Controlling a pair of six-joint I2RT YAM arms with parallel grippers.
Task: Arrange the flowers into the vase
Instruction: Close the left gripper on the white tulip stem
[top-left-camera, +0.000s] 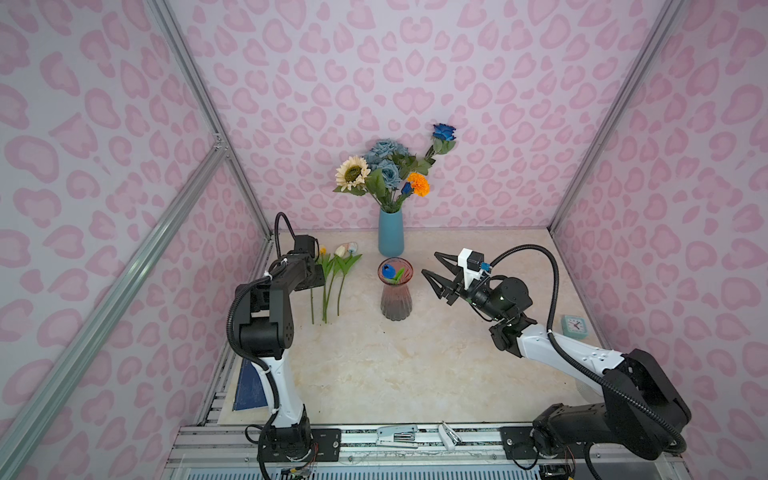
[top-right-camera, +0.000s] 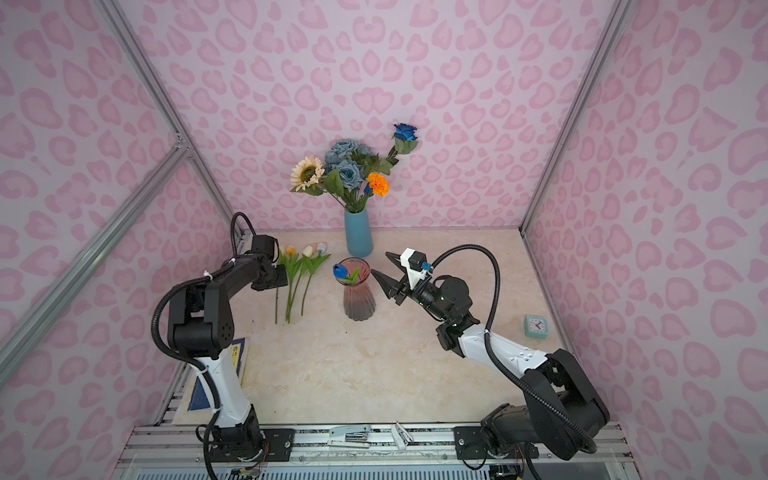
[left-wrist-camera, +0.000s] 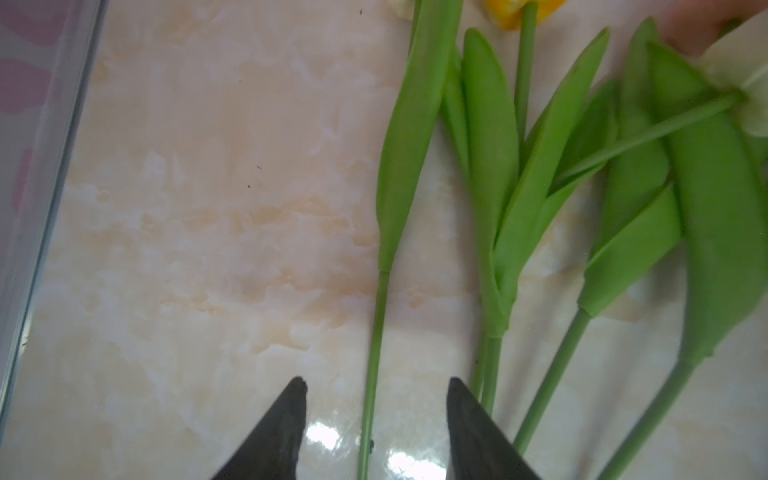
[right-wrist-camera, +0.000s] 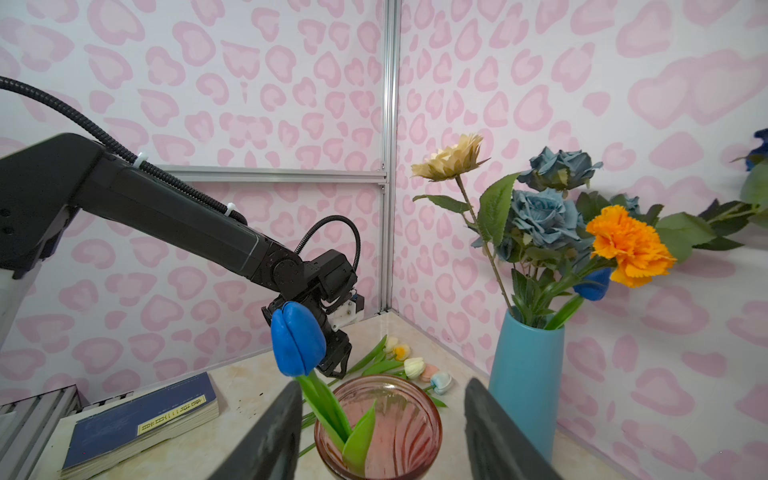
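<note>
Left wrist view: left hand (left-wrist-camera: 376, 395) fingers apart, straddling one tulip stem (left-wrist-camera: 374, 353) lying on the counter (left-wrist-camera: 187, 249); those fingertips are hidden in both top views. Right hand (top-left-camera: 429, 262) apart, empty, beside pink vase (top-left-camera: 396, 299). Blue tulip (right-wrist-camera: 297, 338) stands inside it. Other tulips (top-left-camera: 336, 266) lie on the counter to its left.

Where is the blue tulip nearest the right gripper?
The blue tulip stands in the ribbed pink glass vase, mid-table in both top views, near the teal ceramic vase.

Blue tulip (top-left-camera: 388, 271) stands in pink glass vase (top-left-camera: 395, 305); other tulips (top-left-camera: 340, 266) lie flat nearby.
</note>
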